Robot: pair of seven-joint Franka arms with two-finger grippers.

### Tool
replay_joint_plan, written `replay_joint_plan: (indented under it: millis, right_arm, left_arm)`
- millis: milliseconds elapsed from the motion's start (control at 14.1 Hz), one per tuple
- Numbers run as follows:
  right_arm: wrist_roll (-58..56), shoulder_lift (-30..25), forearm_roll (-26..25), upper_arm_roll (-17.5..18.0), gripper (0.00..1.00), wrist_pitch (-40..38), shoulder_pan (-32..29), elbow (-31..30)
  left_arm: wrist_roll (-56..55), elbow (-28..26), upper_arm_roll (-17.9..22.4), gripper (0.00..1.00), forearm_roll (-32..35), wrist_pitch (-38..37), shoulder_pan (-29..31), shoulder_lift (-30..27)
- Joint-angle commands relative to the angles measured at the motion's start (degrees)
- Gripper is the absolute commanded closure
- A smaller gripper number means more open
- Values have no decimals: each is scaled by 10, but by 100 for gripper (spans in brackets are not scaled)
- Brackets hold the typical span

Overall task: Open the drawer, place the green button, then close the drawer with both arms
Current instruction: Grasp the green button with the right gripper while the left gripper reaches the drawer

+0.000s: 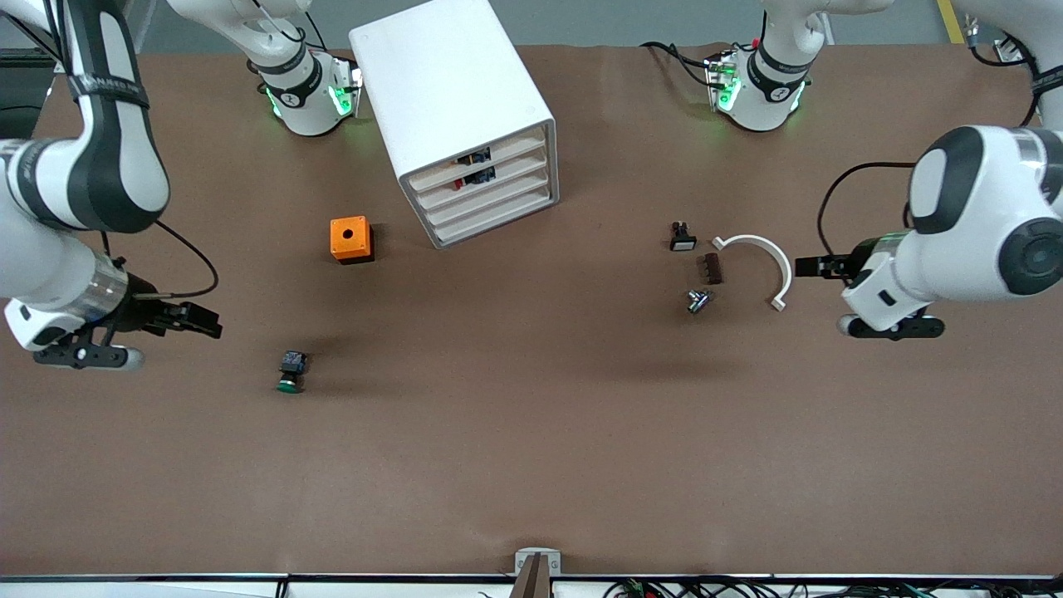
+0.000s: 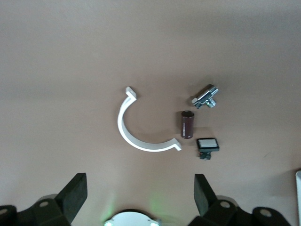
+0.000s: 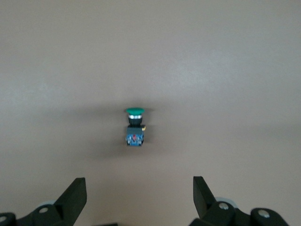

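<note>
- I see the brown bench [image 1: 531, 465] with the white rounded box cabinet [image 1: 453, 108] near the arms' bases; its third white tray drawer [image 1: 492, 202] sits shut, so I judge the opening step not yet begun.
- My left gripper [image 2: 140, 197] hangs with its fingers spread wide and empty, just short of the white plastic half-ring [image 2: 141, 127], the brown cylinder [image 2: 187, 124], the metal fitting [image 2: 205, 96] and the white-capped black button [image 2: 207, 145].
- My right gripper [image 3: 139, 200] also stands wide apart, holding nothing.
- The small green-capped button with black-blue body [image 3: 135, 127] lies on its side straight ahead of the right fingers, apart from them.
- Next, I reckon, my right arm must reach the green-capped button and grip it.
</note>
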Motion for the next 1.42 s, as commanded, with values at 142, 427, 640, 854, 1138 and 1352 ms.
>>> replay_joint_plan:
  millis: [142,427,640,854,1138,1352]
  right_arm:
    - [3,63,11,-1,0,42,15,5]
    - [4,110,12,-1,0,81,22,-1]
    - [12,151,34,-1,0,112,25,-2]
    - [13,189,64,-1,0,143,26,-1]
    - [13,212,105,-1,0,153,30,0]
    - [13,218,105,-1,0,158,32,-1]
  left_arm:
    - [-218,48,-15,0,-73,-48,-45,42]
    - [-436,114,-17,0,-161,-104,-82,107]
    - [-527,125,-16,0,-183,-103,-123,142]
    - [-686,134,-17,0,-236,-99,-139,186]
    - [-871,166,-17,0,-310,-91,-150,244]
    - [-975,165,-19,0,-355,-82,-153,280]
